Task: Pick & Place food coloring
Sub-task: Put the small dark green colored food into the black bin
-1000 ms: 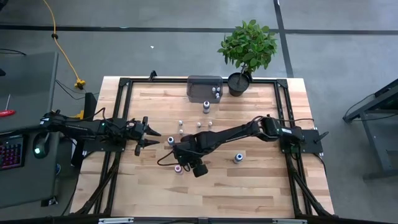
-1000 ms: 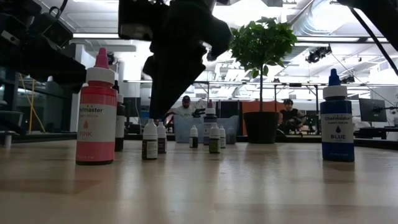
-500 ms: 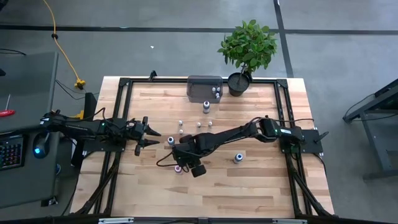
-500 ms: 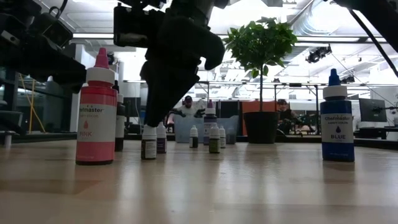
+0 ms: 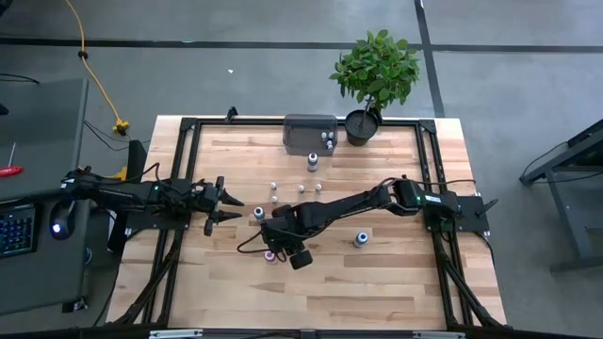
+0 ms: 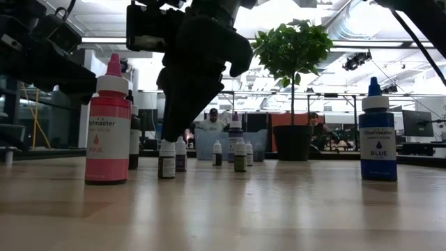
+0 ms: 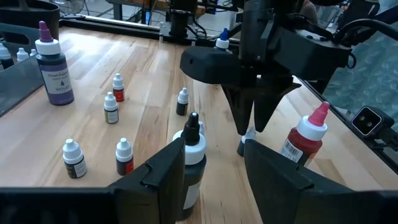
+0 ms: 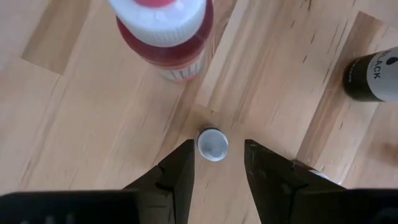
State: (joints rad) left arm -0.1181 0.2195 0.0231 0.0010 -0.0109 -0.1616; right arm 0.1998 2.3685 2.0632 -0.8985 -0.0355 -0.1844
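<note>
Food coloring bottles stand upright on their bases across the wooden table. My right gripper (image 8: 219,147) points steeply down, open, over a tiny white-capped bottle (image 8: 212,144), one finger on either side of the cap. I cannot tell whether a finger touches it. In the low view the same bottle (image 6: 167,162) stands under the gripper (image 6: 171,137). Close by are a pink bottle (image 8: 165,31) and a black one (image 8: 373,74). My left gripper (image 7: 214,171) waits open and level at the table's left, just short of the black bottle (image 7: 193,158).
A blue bottle (image 5: 360,239) stands to the right of my right arm. Several tiny bottles (image 5: 301,187) and a purple one (image 5: 313,162) stand mid-table. At the far edge are a grey tray (image 5: 301,125) holding some bottles and a potted plant (image 5: 375,75). People sit beyond the table.
My right gripper has eased slightly down and toward the table's left, onto the tiny bottle's cap. The gap between its fingers is unchanged. No bottle has moved.
</note>
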